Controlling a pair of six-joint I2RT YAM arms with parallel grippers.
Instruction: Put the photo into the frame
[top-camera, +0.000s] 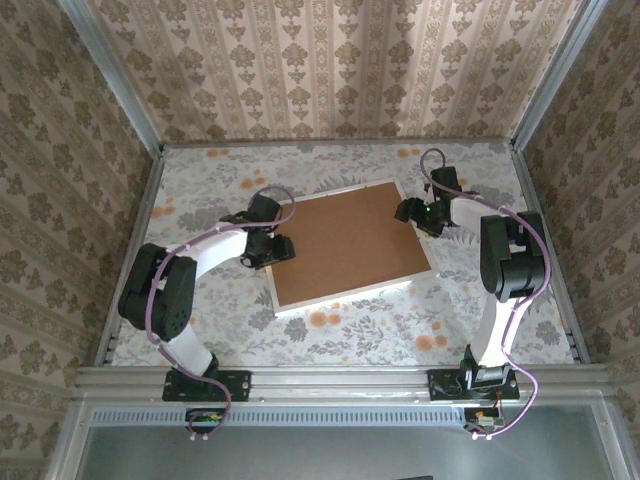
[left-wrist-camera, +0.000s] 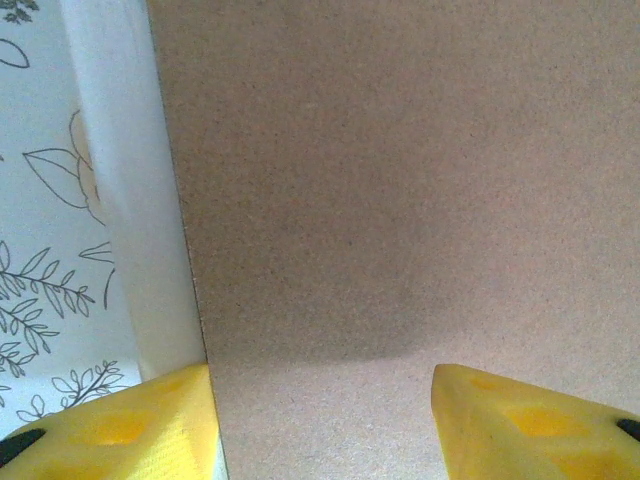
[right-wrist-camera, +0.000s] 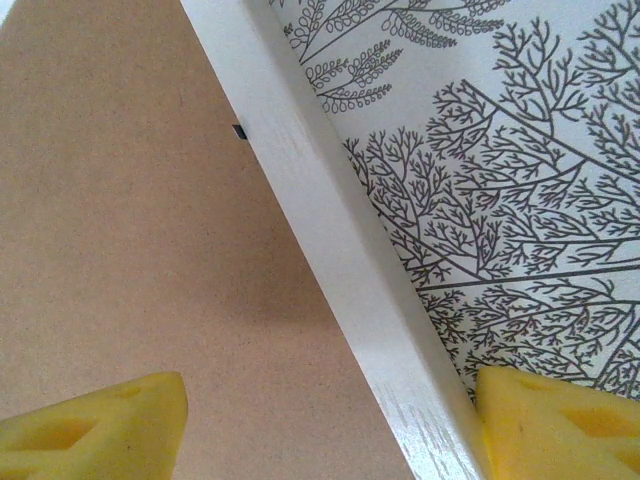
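From above, the white frame (top-camera: 350, 297) lay back up in the middle of the floral tabletop (top-camera: 380, 330), a brown backing board (top-camera: 350, 245) inside it, with the left end effector (top-camera: 272, 248) at its left edge and the right end effector (top-camera: 410, 212) at its far right corner. The left wrist view showed yellow fingers (left-wrist-camera: 130, 430) spread, one over the white rim, one over the board. The right wrist view showed that pair spread too, one over the board, one beyond the rim.

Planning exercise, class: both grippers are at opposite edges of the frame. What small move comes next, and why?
Probably lower the left gripper to press the brown board into the frame: it and the right gripper stand open astride its white edge.
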